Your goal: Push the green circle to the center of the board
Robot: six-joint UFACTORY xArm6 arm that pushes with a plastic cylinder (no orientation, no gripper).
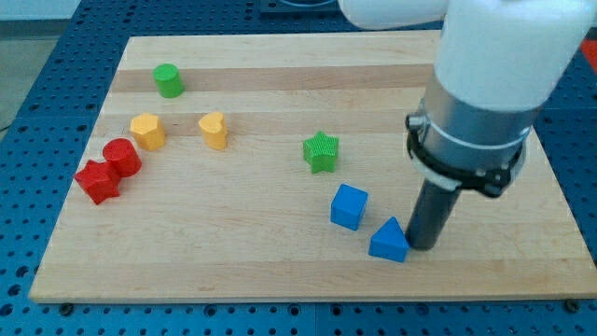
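The green circle [168, 80] stands near the board's top left corner. My tip [422, 246] rests on the board at the view's lower right, touching or almost touching the right side of the blue triangle [389, 241]. It is far from the green circle, which lies well to the upper left. The arm's white and grey body hangs over the board's right part.
A green star [321, 151] sits near the middle. A blue cube [349, 206] lies left of the blue triangle. A yellow hexagon [147, 131] and a yellow heart [214, 130] sit below the green circle. A red circle [122, 157] and a red star [97, 181] are at the left edge.
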